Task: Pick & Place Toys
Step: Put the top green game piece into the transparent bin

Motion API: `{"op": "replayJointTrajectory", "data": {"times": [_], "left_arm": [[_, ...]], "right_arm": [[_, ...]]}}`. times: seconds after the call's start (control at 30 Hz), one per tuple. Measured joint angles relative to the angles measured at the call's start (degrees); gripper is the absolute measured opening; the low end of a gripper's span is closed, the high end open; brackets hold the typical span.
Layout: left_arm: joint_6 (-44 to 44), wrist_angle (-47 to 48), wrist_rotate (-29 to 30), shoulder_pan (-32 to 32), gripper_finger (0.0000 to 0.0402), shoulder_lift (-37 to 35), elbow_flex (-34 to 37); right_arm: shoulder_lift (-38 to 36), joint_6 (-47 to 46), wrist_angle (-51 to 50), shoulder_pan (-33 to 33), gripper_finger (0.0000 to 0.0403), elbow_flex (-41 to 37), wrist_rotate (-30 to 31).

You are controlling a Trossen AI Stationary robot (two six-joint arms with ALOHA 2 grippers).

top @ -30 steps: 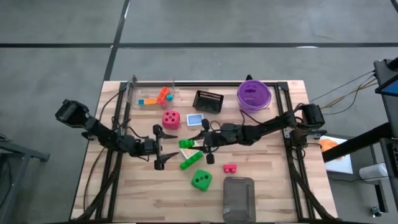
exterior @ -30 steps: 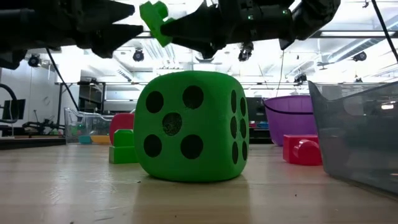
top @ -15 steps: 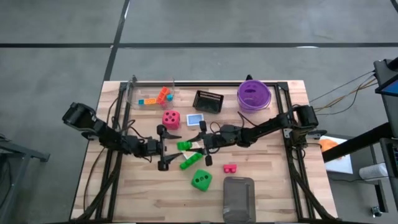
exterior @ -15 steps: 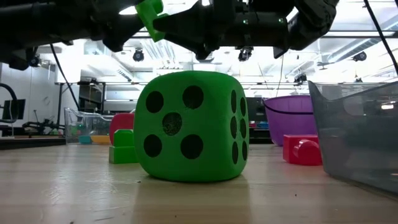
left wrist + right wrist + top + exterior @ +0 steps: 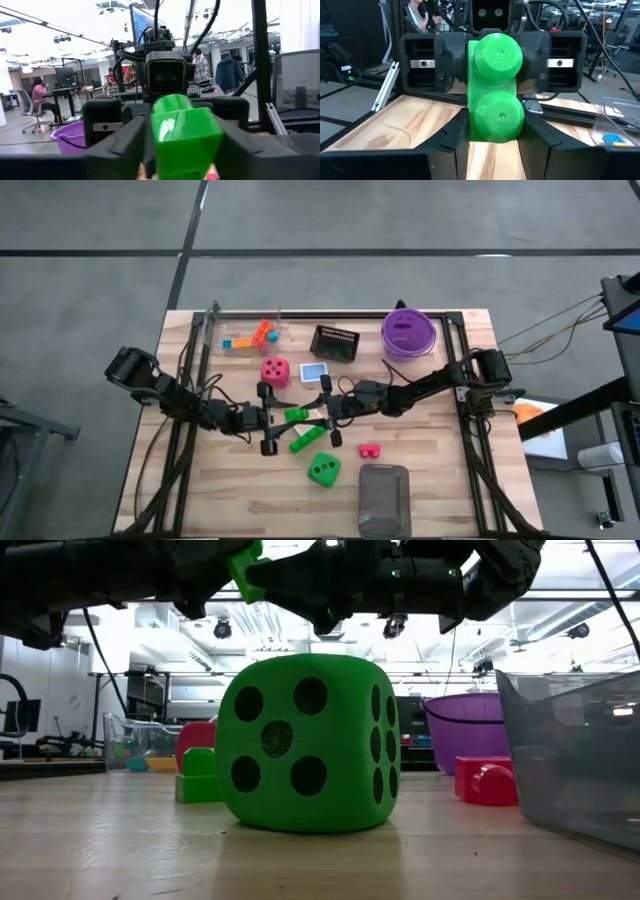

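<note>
Seen from above: wooden worktop (image 5: 420, 470) with two dark arms meeting near its middle. Right tool (image 5: 322, 411) clenched on a small green brick (image 5: 296, 414), held above the surface, as the low view shows (image 5: 243, 562). Left tool (image 5: 268, 419) facing it, fingers about half open and closing in on either side of the same brick, not gripping. In the right wrist view, brick (image 5: 495, 92) pinched between that arm's fingers, the opposite tool straight behind it.

Lying just below the pair: a second green brick (image 5: 306, 439). Nearby, a green die (image 5: 323, 470), a red brick (image 5: 370, 450), a pink-red die (image 5: 275, 372) and a small picture card (image 5: 313, 372). Along the far edge: black mesh basket (image 5: 335, 342), purple bowl (image 5: 408, 333), and a clear bin (image 5: 243, 330) holding orange and blue bricks.
</note>
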State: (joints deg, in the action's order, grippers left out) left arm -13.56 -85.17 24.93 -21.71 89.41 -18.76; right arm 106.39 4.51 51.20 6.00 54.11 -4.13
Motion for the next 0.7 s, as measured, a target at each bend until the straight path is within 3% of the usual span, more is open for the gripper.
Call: {"op": "replayJointTrajectory", "data": {"times": [0.07, 0.47, 0.7], "left_arm": [[0.0, 0.4, 0.1, 0.0, 0.013, 0.0, 0.0], [-1.3, 3.8, 0.1, -0.2, 0.0128, -0.5, 0.0], [-1.8, 13.0, 0.1, -0.3, 0.0128, -6.3, 0.1]], "right_arm": [[0.0, 0.0, 0.0, 0.0, 0.012, 0.0, 0.0], [0.0, 0.6, -2.8, 0.0, 0.0123, 0.0, 0.0], [0.0, 0.0, -8.6, -0.1, 0.025, 0.0, 0.0]]}}
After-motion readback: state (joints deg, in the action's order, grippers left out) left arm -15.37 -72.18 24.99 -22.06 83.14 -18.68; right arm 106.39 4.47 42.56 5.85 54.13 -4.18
